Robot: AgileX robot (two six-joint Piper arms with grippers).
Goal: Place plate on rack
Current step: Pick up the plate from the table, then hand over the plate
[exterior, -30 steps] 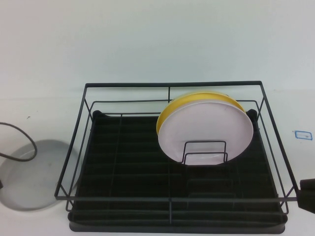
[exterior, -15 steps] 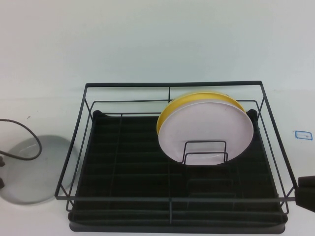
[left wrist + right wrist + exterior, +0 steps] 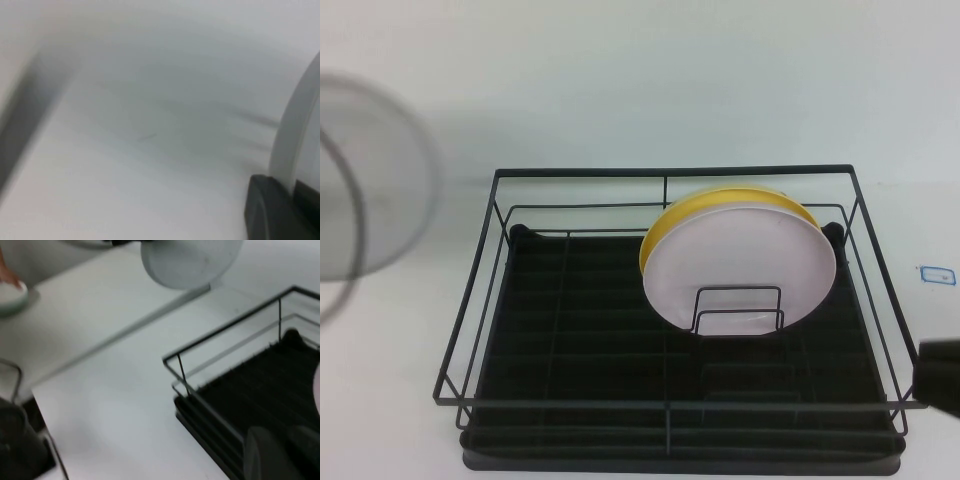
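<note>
The plate [image 3: 365,175] is seen lifted clear of the worktop [image 3: 400,340], blurred, to the left of the rack [image 3: 670,320] and apart from it. The left claw [image 3: 287,210] is closed on the plate's rim. In the rack's right half a pink plate [image 3: 740,270] stands upright against a yellow plate [image 3: 665,225], behind a wire divider [image 3: 738,310]. The right claw [image 3: 280,452] is seen low by the rack's right front corner; whether it is open cannot be told.
</note>
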